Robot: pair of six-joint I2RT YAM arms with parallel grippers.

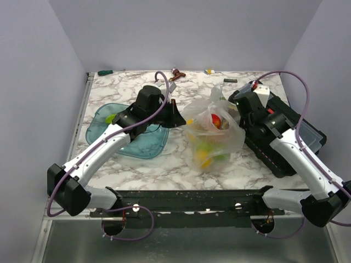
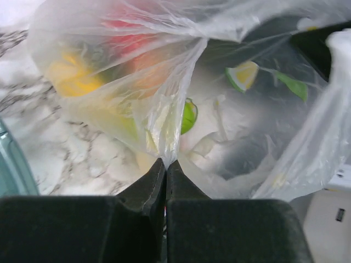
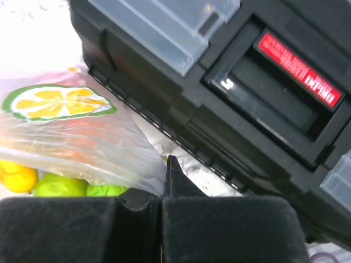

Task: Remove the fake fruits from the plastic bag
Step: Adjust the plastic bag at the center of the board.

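The plastic bag sits mid-table, crinkly and clear, with yellow, green and red fake fruits inside. My left gripper is at the bag's left side, shut on a bunched fold of its film. In the left wrist view, a yellow fruit and a red fruit show through the bag. My right gripper is at the bag's right edge, shut on the film. Green fruits and a yellow fruit lie inside the bag.
A teal tray lies left of the bag under my left arm, with a small green piece in it. A black toolbox stands close on the right. A green screwdriver and small items lie along the back edge.
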